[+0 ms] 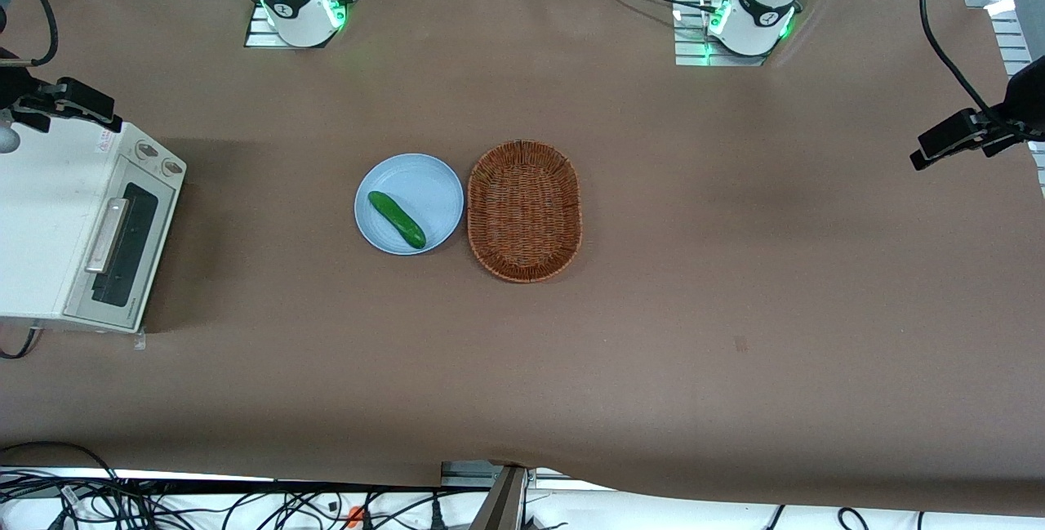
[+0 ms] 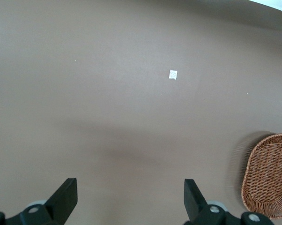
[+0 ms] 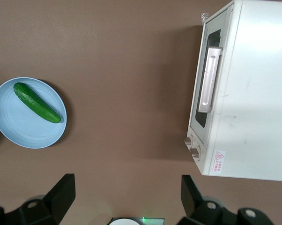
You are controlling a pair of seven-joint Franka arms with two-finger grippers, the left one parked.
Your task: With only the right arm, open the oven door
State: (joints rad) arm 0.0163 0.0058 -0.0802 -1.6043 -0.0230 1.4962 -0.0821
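Note:
The white toaster oven (image 1: 49,220) stands at the working arm's end of the table. Its oven door (image 1: 122,246) is closed flat against the front, dark window and silver bar handle (image 1: 108,234) facing the table's middle. The same oven door (image 3: 204,101) and handle (image 3: 210,79) show in the right wrist view, with two knobs (image 3: 192,146) beside the door. The right arm's gripper (image 1: 61,101) hangs high above the table, near the oven's corner farthest from the front camera and well apart from the door. This gripper (image 3: 127,193) is open, with only brown table between its fingers (image 3: 62,190).
A light blue plate (image 1: 424,179) with a green cucumber (image 1: 397,220) on it sits near the table's middle, and a brown wicker basket (image 1: 524,210) lies beside it. The working arm's base (image 1: 295,3) stands at the table edge farthest from the front camera.

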